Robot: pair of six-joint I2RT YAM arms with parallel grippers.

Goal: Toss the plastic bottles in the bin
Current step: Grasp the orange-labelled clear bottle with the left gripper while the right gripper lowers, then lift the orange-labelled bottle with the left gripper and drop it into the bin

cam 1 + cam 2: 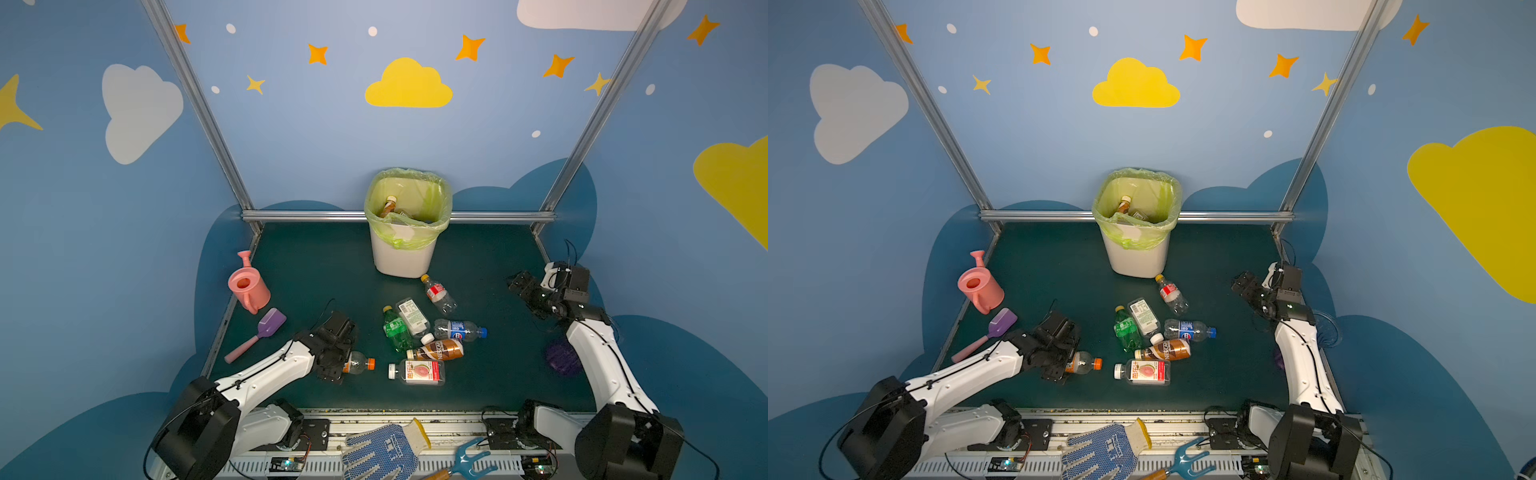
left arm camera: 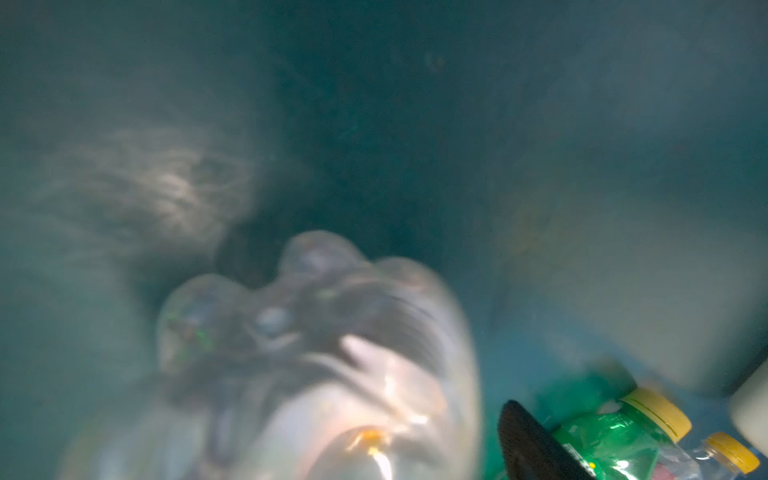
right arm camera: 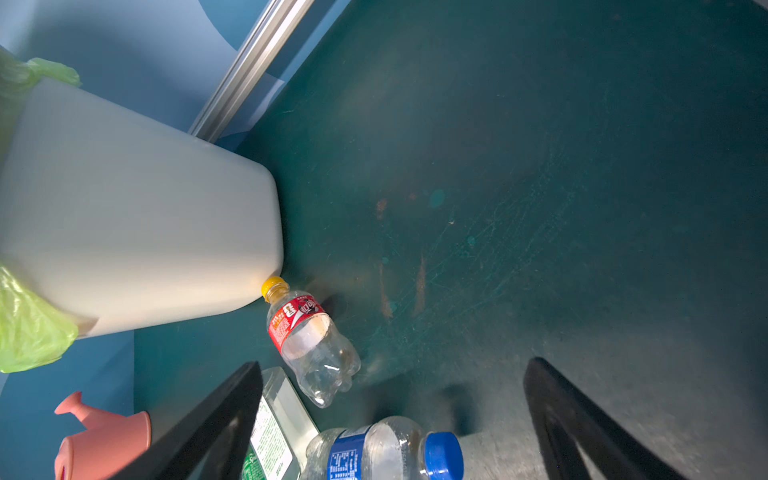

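The white bin (image 1: 405, 257) (image 1: 1138, 257) (image 3: 145, 208) with its yellow-green bag stands at the back; a brown bottle (image 1: 390, 205) lies inside. My left gripper (image 1: 337, 368) (image 1: 1061, 368) is down around the base of a clear orange-capped bottle (image 1: 359, 364) (image 2: 332, 353) lying on the mat. One finger (image 2: 528, 440) shows just beside it; the blur hides any grip. Several more plastic bottles lie mid-mat: green (image 1: 397, 330), blue-labelled (image 1: 459, 330) (image 3: 386, 451), brown (image 1: 438, 350), red-labelled (image 1: 438, 294) (image 3: 307, 340) by the bin. My right gripper (image 1: 519, 284) (image 3: 390, 415) hangs open, empty.
A pink watering can (image 1: 248, 284) and a purple scoop (image 1: 259, 334) sit at the left edge. A purple ball (image 1: 563, 357) lies by the right arm. On the front rail lie a dotted glove (image 1: 386, 449) and a blue hand fork (image 1: 469, 461).
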